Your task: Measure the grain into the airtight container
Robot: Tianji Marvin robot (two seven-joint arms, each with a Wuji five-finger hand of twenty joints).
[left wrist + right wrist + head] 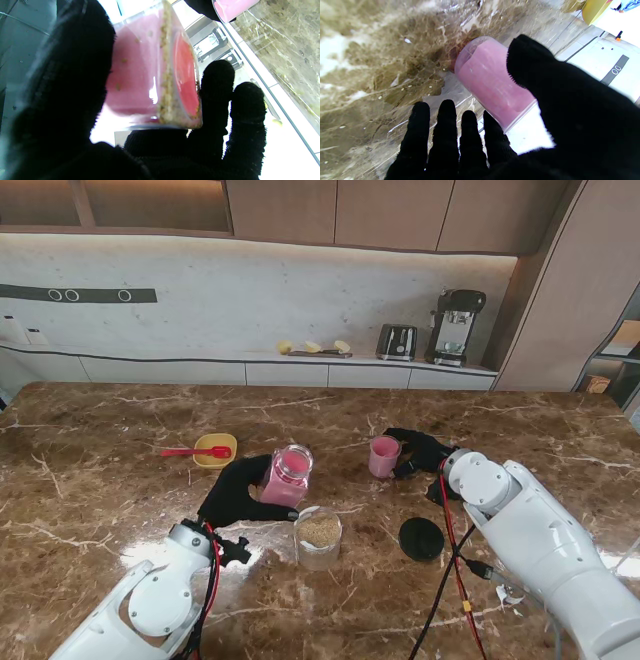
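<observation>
Near the middle of the brown marble table [90,510]: a clear jar [319,537] with grain inside, open at the top, a bit toward the near edge. Just beside it on the right, flat on the table, a round black lid [421,538].

Left hand [237,492], in a black glove, wrapped tight around a pink tub [286,477], tipped a little, up off the table, just behind and left of the clear jar. A few bits of grain [167,105] stuck along the tub's inside in the left wrist view.

Right hand [420,450], also in black, right beside a pink cup [384,456] standing on the table, behind the lid. Fingers [447,135] spread and straight, thumb close to the cup's side, not closed around it.

Toward the far left edge, a yellow bowl [215,450] with a red spoon [195,451] lying across it.
</observation>
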